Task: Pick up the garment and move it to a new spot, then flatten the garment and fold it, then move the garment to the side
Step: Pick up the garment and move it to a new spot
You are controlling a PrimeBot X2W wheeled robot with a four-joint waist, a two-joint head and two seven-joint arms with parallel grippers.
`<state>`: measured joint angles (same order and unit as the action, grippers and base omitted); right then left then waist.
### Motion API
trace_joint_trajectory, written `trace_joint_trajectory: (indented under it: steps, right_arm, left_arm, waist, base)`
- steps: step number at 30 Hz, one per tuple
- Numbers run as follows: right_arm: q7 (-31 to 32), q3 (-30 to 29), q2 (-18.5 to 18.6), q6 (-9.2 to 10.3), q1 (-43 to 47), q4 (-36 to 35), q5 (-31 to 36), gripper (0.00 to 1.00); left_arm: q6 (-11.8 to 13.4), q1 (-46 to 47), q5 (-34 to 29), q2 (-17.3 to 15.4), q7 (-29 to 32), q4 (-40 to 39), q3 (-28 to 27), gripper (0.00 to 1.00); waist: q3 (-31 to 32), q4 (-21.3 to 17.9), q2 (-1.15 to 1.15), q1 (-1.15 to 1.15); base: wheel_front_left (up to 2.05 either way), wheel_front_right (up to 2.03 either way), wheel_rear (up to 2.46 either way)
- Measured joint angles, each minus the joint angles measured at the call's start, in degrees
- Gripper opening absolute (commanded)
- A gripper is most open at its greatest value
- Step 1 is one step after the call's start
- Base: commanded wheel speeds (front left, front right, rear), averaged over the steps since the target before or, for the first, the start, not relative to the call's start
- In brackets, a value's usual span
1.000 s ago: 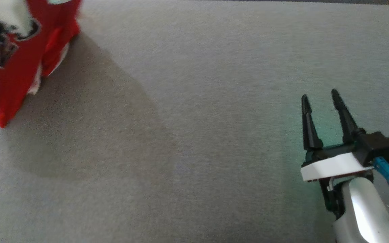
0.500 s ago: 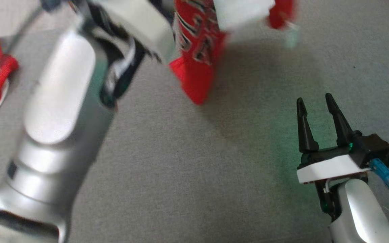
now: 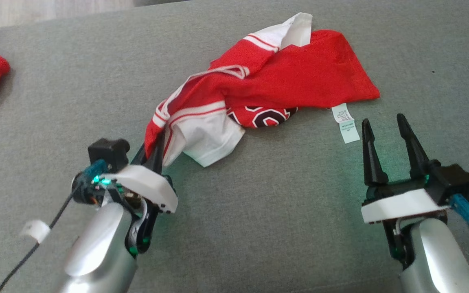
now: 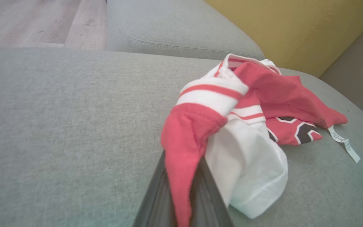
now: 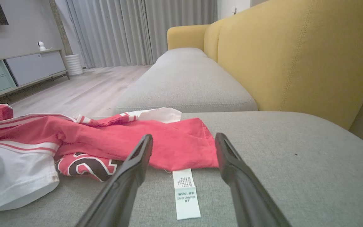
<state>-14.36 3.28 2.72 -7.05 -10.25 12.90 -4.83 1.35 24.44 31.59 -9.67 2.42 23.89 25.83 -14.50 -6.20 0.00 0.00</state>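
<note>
Garment (image 3: 283,77) now lying on the cushion (image 3: 259,228) (no longer dangling), left hand (image 3: 155,148) lowered

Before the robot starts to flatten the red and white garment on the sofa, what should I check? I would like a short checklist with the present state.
1. Left gripper shut on the garment: ok.
2. Right gripper open, holding nothing: ok.
3. Garment lying flat: not ok, bunched and twisted.
4. Bare cushion around it for spreading: ok.
5. Part pinched, sleeve or hem: cannot tell.
</note>
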Motion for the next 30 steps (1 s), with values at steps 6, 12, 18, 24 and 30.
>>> trace_joint_trajectory:
  steps: [6,12,18,24,30]
  right_arm:
    - [0.0,0.0,0.0,0.0,0.8,0.1,0.5,1.0]
    - [0.0,0.0,0.0,0.0,0.8,0.3,0.9,1.0]
    - [0.0,-0.7,0.0,0.0,1.7,0.8,2.0,1.0]
    - [0.0,-2.5,0.0,0.0,5.2,1.5,2.6,1.0]
    - [0.0,-3.7,-0.1,0.0,9.4,1.6,2.9,1.0]
  left_arm:
    - [0.0,-0.3,0.3,0.7,-3.7,2.7,-0.3,0.41]
    - [0.0,-0.3,0.3,0.8,-8.2,3.9,-1.9,1.0]
    - [0.2,-1.7,0.3,0.6,-12.3,3.4,-2.3,1.0]
    - [1.9,-11.0,0.2,0.2,-15.2,0.4,-3.2,1.0]
    - [4.6,-19.5,-0.4,-0.3,-16.2,-4.5,-3.7,1.0]
  waist:
    - [0.4,1.3,0.0,0.0]
    - [2.0,2.6,0.0,0.0]
    - [5.4,3.8,0.0,0.0]
    - [10.1,5.5,0.0,-0.01]
    - [14.5,7.6,0.0,-0.02]
  base:
    - [0.0,0.0,0.0]
    - [0.0,0.0,0.0]
    - [0.0,0.0,0.0]
    - [0.0,0.0,0.0]
    - [0.0,0.0,0.0]
